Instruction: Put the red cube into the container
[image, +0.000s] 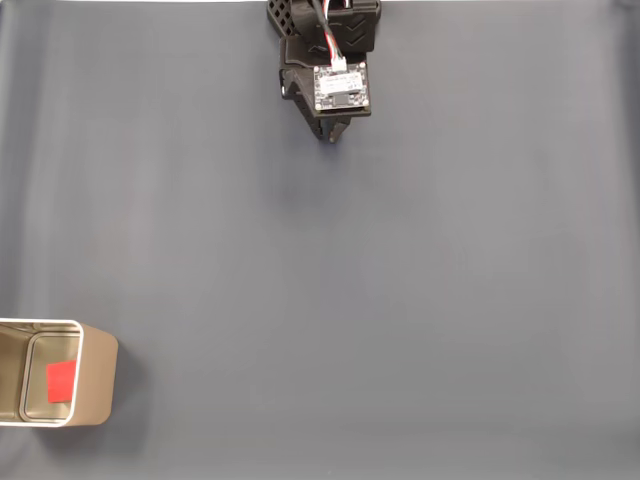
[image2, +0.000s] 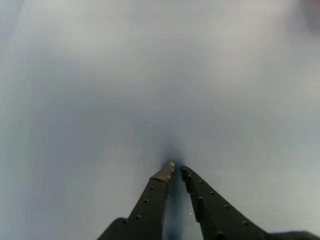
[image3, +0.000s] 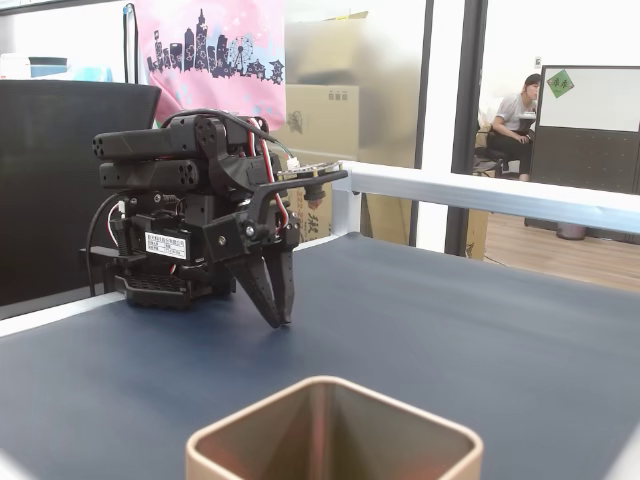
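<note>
Claw (image3: 281, 322) folded back at the arm's base, far from the tin (image: 96, 375) across the dark surface (image: 350, 300), tips pointing down and just about touching the surface; in the wrist view the claw (image2: 177, 170) has its two fingers drawn together with only a sliver between them and nothing held. From above, the cube (image: 62, 380) lies inside the tin, flat on its floor toward the wall nearest the open surface; the tin itself sits at the surface's edge, well apart from the arm. By the look of it the task is done, the cube already in and the arm parked; nothing remains but to hold off. Should the cube need lifting again, it looks light and stiff, with plain matte faces that ought to grip well; two opposite flat sides are the place to pinch, coming straight down, though the nearby wall leaves little room for a finger on that side. In the low fixed view the tin (image3: 420, 430) stands upright; a faint red glow shows inside its rim.
</note>
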